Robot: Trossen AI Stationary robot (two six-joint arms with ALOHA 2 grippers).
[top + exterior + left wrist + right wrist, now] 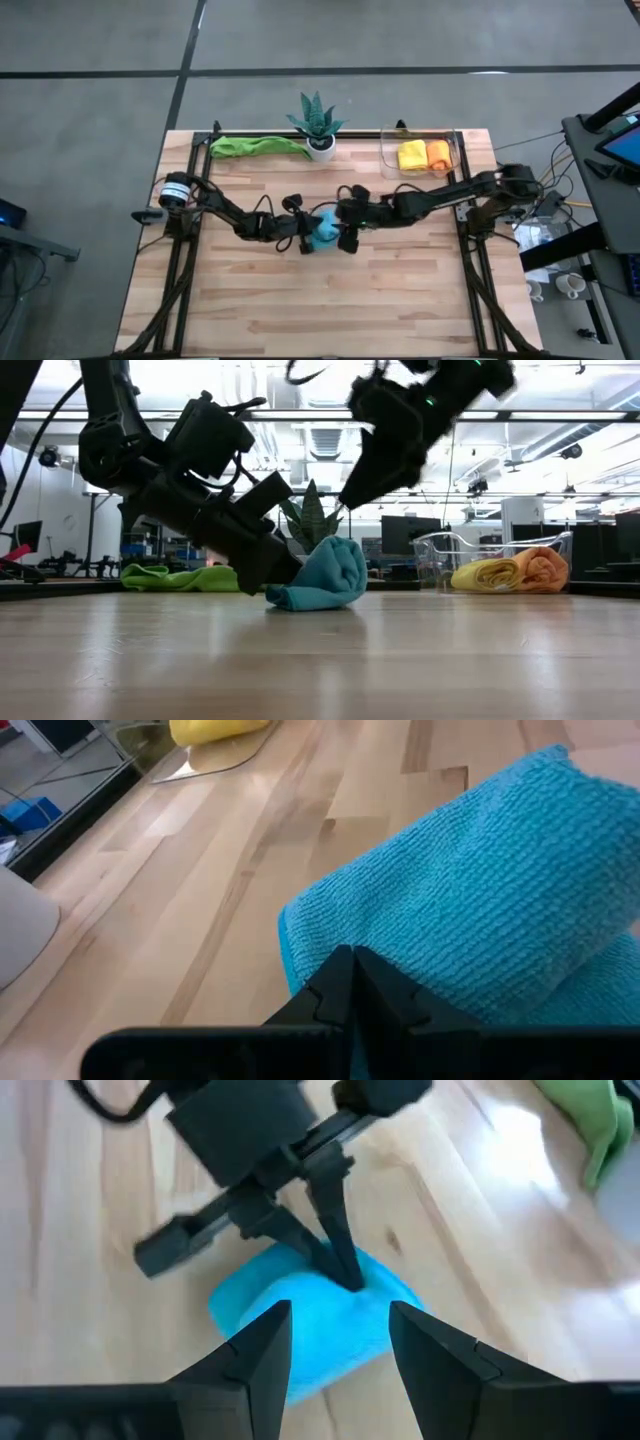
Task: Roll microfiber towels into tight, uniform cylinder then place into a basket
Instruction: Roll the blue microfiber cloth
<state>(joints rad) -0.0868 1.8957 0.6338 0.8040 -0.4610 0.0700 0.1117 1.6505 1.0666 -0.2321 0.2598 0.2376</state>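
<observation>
While the left claw point(345, 1270) pinches the rolled light blue towel point(322, 229) at mid-worktop point(400, 290) — the right claw point(340, 1342) hovers spread above it — yellow and orange rolls lie in the basket point(455, 150).

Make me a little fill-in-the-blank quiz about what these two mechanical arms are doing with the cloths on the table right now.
1. The towel between the two arms is coloured ____.
2. The clear basket already holds a yellow roll and an ____ one.
3. The left end effector is ____, its tips pressed against that towel.
4. The unrolled green towel lies beside the potted ____.

Missing words: blue; orange; shut; plant
</observation>
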